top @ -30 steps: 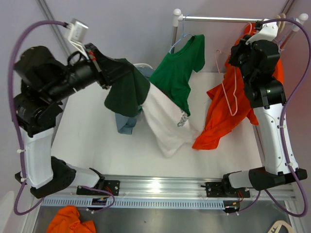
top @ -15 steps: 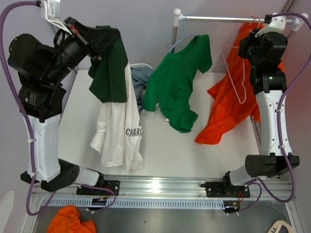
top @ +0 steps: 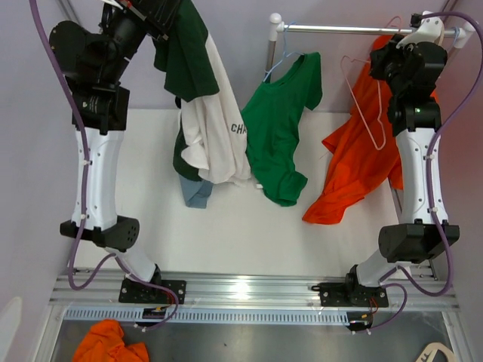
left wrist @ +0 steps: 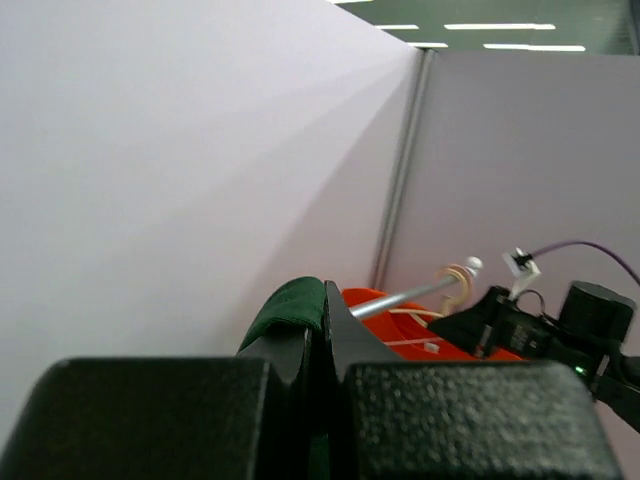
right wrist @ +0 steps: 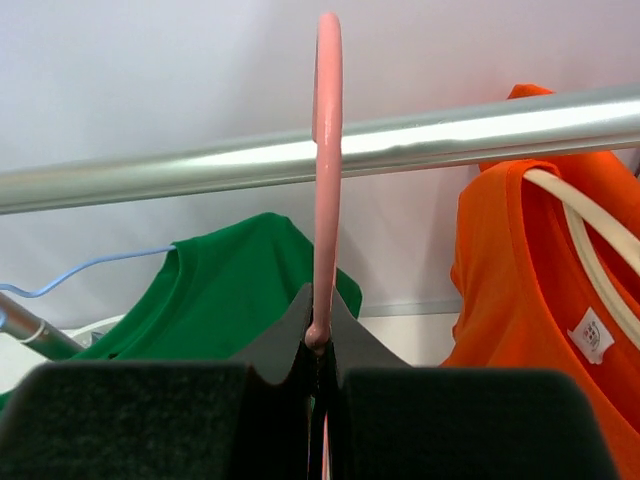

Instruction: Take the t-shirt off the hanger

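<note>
My left gripper [top: 155, 11] is raised high at the back left and is shut on a dark green and white t-shirt [top: 202, 98], which hangs free above the table. In the left wrist view the dark green cloth [left wrist: 290, 305] sits pinched in the left gripper [left wrist: 322, 312]. My right gripper [top: 386, 54] is shut on the bare pink hanger [top: 364, 102] just below the rail [top: 332, 30]. In the right wrist view the right gripper [right wrist: 318, 335] pinches the pink hanger [right wrist: 326, 150], which stands upright in front of the rail [right wrist: 450, 135].
A green t-shirt [top: 283, 128] hangs on a blue hanger from the rail. An orange t-shirt [top: 355, 166] hangs at the right, partly on a beige hanger [right wrist: 590, 240]. A blue-grey garment [top: 198, 192] lies on the table. Orange cloth [top: 113, 343] lies below the front edge.
My left arm has swung up and to the back, lifting the dark green and white t-shirt high off the table. My right gripper has moved the pink hanger a little toward the rail.
</note>
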{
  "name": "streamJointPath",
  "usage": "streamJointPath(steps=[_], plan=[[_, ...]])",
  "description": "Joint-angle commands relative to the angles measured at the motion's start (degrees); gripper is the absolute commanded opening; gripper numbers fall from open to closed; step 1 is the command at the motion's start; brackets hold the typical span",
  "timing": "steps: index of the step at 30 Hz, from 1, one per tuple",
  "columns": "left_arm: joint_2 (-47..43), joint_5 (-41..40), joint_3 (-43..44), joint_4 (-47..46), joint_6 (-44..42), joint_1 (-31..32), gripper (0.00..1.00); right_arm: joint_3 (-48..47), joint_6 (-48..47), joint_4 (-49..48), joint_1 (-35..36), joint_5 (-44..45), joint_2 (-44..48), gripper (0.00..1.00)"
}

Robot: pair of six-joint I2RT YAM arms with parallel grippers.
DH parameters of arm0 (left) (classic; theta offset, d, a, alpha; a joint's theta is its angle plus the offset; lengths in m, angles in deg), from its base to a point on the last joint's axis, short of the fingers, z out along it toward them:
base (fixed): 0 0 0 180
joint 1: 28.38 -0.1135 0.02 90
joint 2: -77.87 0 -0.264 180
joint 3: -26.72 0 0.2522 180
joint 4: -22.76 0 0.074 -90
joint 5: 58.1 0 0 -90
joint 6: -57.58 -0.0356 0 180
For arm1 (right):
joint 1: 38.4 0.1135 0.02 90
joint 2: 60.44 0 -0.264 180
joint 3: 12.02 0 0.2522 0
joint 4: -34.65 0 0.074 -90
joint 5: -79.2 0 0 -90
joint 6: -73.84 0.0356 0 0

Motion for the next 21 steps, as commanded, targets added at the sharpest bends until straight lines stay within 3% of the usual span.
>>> streamJointPath(steps=[1, 8, 18, 21], plan=[[1.77, -2.22, 3.61, -11.89, 1.28, -3.36, 0.01, -2.41, 0.02, -4.17, -0.22, -2.49, -1.68, 0.00], [9.85, -2.41, 0.02, -15.76, 7.50, -11.88, 0.01, -0.57, -0.16, -5.75, -0.22, -3.02, -3.88, 0.00], [16.80, -2.93, -11.59, -8.92, 9.98, -12.16, 0.01, 1.81, 0.28, -7.60, 0.13, -3.29, -3.61, 0.00], [19.00, -2.75, -10.03, -7.69, 9.11, -11.63, 0.01, 0.06, -0.86, -7.34, 0.31, -3.37, -3.79, 0.00]])
